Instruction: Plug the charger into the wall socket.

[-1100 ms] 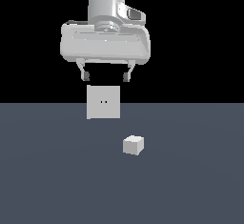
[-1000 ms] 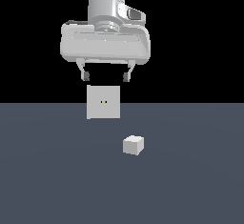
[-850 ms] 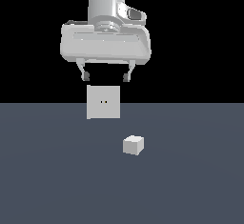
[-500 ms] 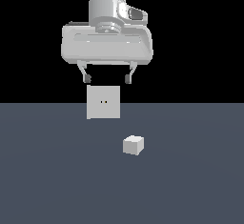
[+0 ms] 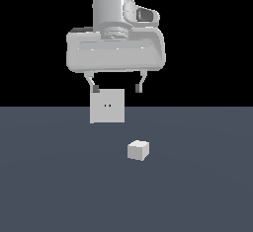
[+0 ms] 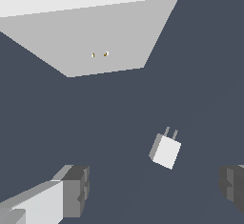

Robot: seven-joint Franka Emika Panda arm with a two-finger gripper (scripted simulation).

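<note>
The charger [image 5: 138,150] is a small off-white block lying on the dark floor. In the wrist view the charger [image 6: 166,150] shows two short prongs pointing toward the socket. The wall socket [image 5: 107,106] is an upright off-white square plate with two tiny holes, behind the charger and toward the exterior view's left. It also shows in the wrist view [image 6: 102,37]. My gripper [image 5: 117,87] hangs open and empty high above the floor, over the socket's top edge. Its fingertips [image 6: 71,189] show in the wrist view, spread wide, with the charger between them and far below.
The dark grey floor [image 5: 59,191] spreads across the lower half of the exterior view. Behind it is plain black background.
The gripper has shifted slightly lower and a little toward the exterior view's right. The charger and socket have not moved.
</note>
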